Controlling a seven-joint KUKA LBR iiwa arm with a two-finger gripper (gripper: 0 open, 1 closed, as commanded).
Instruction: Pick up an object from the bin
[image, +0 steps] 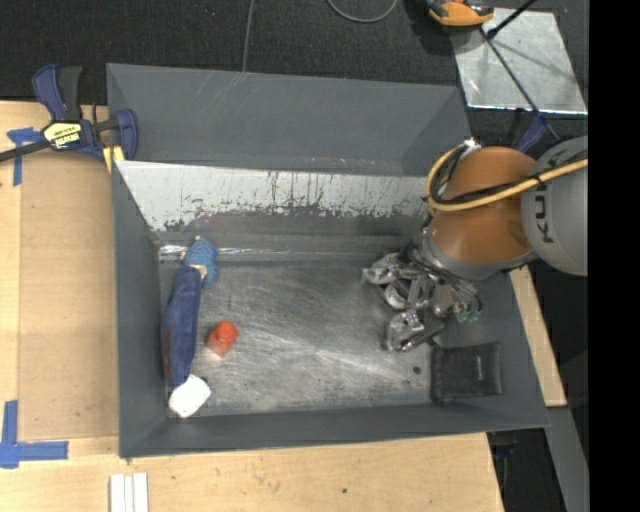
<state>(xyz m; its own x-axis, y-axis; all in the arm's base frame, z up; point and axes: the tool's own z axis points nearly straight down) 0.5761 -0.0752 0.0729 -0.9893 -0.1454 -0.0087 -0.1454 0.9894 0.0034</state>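
From the camera view, the arm reaches into the grey bin (300, 140) from the right. Below its orange wrist cover (480, 215), the end effector (412, 318) hangs low over the right part of the floor. How far it is open, and whether it grips anything, cannot be told. The nearest thing is a flat black block (466, 371), just beside it in the near right corner. Well apart, along the left wall, lies a long blue roll (183, 320) with a white end (189, 396). A small red piece (221, 337) sits just beside the roll.
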